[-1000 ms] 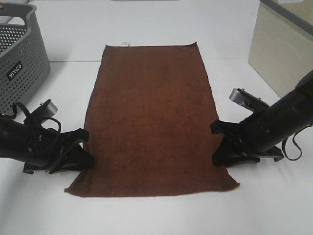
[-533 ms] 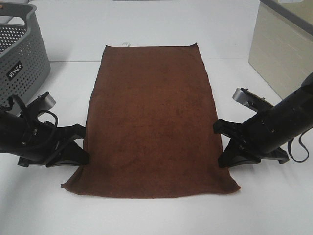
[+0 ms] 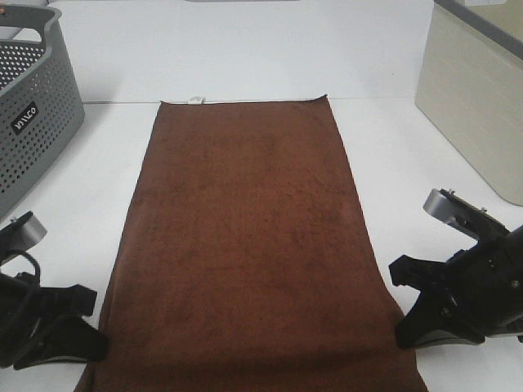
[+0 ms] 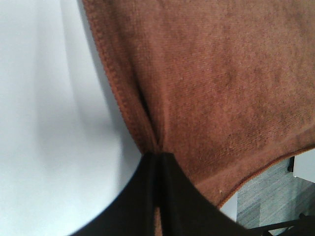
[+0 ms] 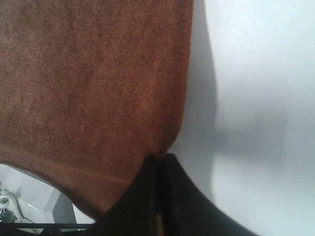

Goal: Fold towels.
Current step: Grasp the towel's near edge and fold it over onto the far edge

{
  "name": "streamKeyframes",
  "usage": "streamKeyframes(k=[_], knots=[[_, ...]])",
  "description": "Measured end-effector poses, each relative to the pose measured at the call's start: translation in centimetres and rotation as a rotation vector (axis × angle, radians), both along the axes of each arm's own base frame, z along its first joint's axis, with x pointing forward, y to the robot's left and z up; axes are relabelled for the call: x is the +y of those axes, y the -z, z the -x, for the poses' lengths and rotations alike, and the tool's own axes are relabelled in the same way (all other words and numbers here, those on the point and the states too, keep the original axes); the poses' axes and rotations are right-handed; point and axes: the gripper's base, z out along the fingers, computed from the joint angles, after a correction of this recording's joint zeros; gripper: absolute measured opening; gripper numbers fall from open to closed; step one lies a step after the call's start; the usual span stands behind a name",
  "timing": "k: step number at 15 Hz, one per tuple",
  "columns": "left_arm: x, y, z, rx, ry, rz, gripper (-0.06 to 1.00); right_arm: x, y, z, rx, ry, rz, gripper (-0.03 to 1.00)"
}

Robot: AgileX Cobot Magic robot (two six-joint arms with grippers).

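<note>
1. Exterior high view: the dark reddish-brown terry towel [image 3: 245, 245] is lying flat and lengthwise on the smooth white table [image 3: 245, 49]. It is a long rectangle with a small white tag [image 3: 196, 100] at its far left corner, and its near end is running off the bottom of the picture. The black left gripper [image 3: 96, 341] and black right gripper [image 3: 402, 325] are meeting its long edges near the near corners. A grey perforated plastic basket [image 3: 37, 122] is standing far left, well apart from the towel.
2. Left wrist view: the left gripper [image 4: 157, 160] is pinching the towel [image 4: 221, 88] by its stitched hem [image 4: 115, 83], jaws pressed together, and the looped pile is creasing at the pinch.
3. Right wrist view: the right gripper [image 5: 160, 158] is likewise clamping the ribbed hem [image 5: 182, 73] of the towel [image 5: 88, 73], with the cloth puckering slightly there.
</note>
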Motion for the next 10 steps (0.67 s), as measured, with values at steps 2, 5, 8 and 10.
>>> streamKeyframes(k=[2,5,8,10], knots=[[0.2,-0.4,0.8,-0.014,-0.003,0.004,0.00,0.0,-0.1,0.4,0.000,0.000,-0.003,0.00],[-0.2,-1.6,-1.0,-0.077,-0.024,0.025,0.00,0.1,-1.0,-1.2,-0.058,-0.022,-0.001,0.00],[-0.8,-3.4,-4.9,-0.158,-0.073,0.043,0.00,0.5,-3.8,-5.4,-0.208,-0.045,0.018,0.00],[-1.4,-4.1,-8.5,-0.201,-0.084,0.046,0.00,0.9,-6.2,-8.8,-0.296,-0.072,0.027,0.00]])
